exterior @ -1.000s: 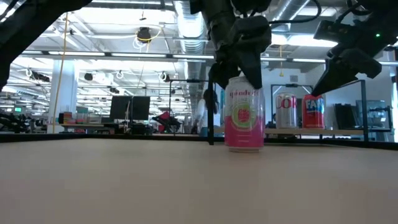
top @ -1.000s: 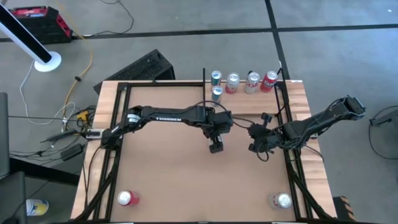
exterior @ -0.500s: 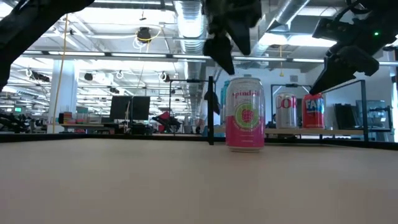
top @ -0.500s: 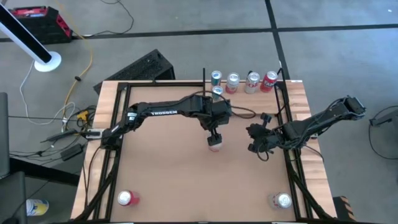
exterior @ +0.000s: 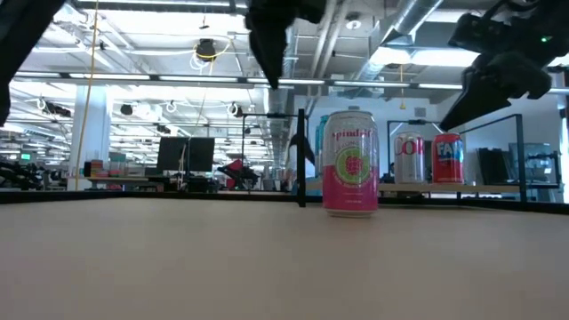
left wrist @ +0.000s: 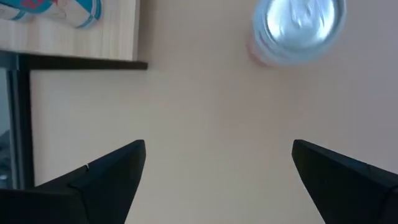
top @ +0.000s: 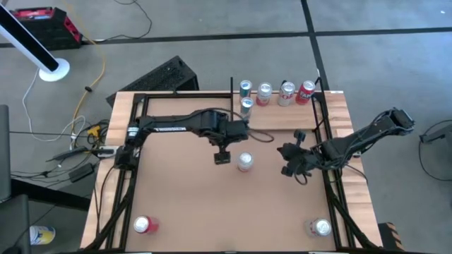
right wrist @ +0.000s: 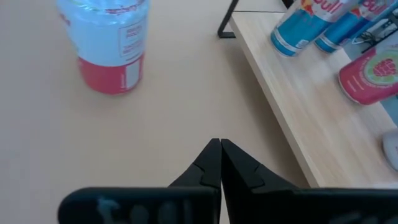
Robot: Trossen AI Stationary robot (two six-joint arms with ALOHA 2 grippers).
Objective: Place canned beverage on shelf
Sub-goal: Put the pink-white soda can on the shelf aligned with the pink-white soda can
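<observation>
- Since a second ago the left gripper [top: 222, 157] has let go of the pink can [top: 245, 162] and drawn back to the left; its fingers [left wrist: 106, 180] are wide apart and empty.
- The pink can stands upright on the brown table [top: 183, 197], near the middle, short of the shelf [top: 282, 116].
- The shelf already carries five cans, so this can's placing is not yet done.
- The right gripper [top: 296, 169] waits beside the can, fingers [right wrist: 211, 163] together.

Pink can [exterior: 349, 162] showing a glossy printed wall and shiny metal lid, shelf [right wrist: 298, 93] showing pale grained wood, tabletop [top: 191, 190] looking smooth matt brown, left gripper [left wrist: 214, 180] fingers looking matt black plastic
</observation>
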